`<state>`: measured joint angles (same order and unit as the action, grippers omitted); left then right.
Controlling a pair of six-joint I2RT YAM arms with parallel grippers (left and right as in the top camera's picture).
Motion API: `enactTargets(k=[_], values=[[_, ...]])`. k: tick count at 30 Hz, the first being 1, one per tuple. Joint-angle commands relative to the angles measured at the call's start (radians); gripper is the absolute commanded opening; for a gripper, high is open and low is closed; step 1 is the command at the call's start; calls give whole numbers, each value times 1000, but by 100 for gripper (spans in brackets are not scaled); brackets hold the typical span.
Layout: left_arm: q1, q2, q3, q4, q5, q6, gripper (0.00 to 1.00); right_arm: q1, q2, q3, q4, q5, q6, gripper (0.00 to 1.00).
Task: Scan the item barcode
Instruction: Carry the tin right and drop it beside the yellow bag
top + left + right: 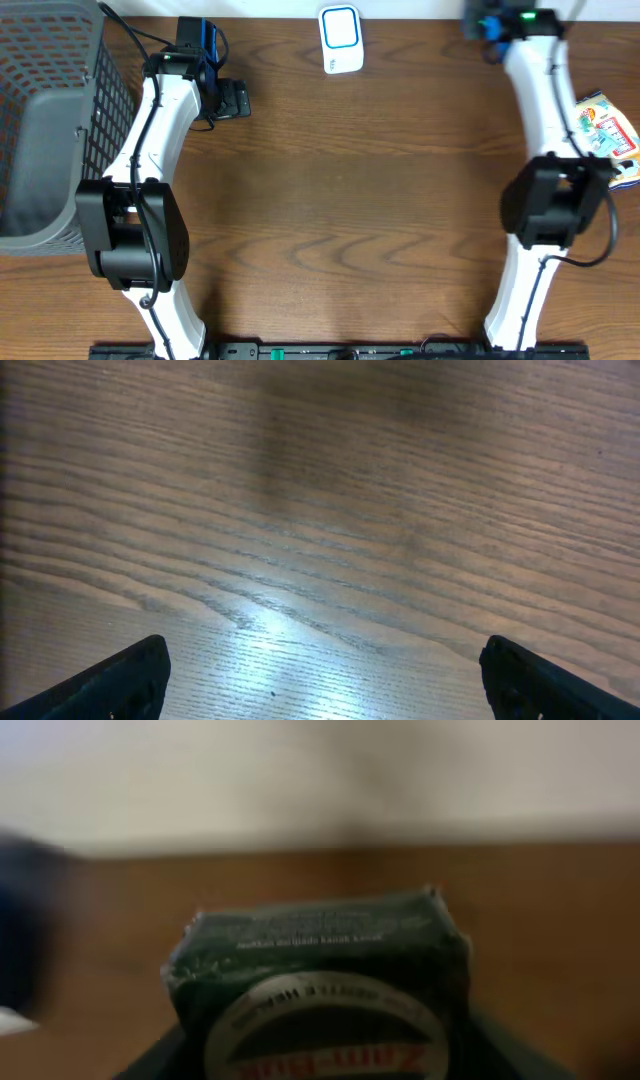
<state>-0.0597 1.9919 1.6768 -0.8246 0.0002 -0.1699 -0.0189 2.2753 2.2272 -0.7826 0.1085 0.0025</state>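
Note:
The item is a dark green box (pixel 315 945) with a round white label in red lettering, blurred and close in the right wrist view. My right gripper (pixel 330 1060) is shut on it, one jaw at each side. No barcode shows on the visible faces. Overhead, the right gripper (pixel 495 22) is at the table's far right edge. A white device with a blue outline (pixel 341 39), perhaps the scanner, sits at the far middle, to its left. My left gripper (pixel 325 680) stands wide open over bare wood, nothing between its fingers; overhead the left gripper (pixel 228 98) is far left.
A grey mesh basket (pixel 45 120) stands at the left edge of the table. A colourful packet (pixel 608 125) lies at the right edge beside the right arm. Brown wooden tabletop (pixel 350 200) stretches between the two arms.

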Motion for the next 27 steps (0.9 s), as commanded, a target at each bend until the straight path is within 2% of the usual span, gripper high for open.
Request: enactTargets(k=[1,6,13,14,17,18,27], values=[[4,2,-7,-1,-9,-11,98,-93,16,-5,-146,92,-26,49],[4,2,-7,-1,-9,-11,97,-200,49,-6,-228,68,-11,55],[4,2,-7,-1,-9,-11,98,-276,95,-19,-238,68,19,60],[4,2,-7,-1,-9,-11,97,-282,99,-22,-232,66,19,63],[4,2,-7,-1,-9,-11,97,-294,101,-53,-202,57,19,93],[4,2,-7,-1,-9,-11,98,-295,101,-55,-200,56,19,99],[4,2,-7,-1,-9,-11,98,-280,36,-54,-214,-46,21,99]])
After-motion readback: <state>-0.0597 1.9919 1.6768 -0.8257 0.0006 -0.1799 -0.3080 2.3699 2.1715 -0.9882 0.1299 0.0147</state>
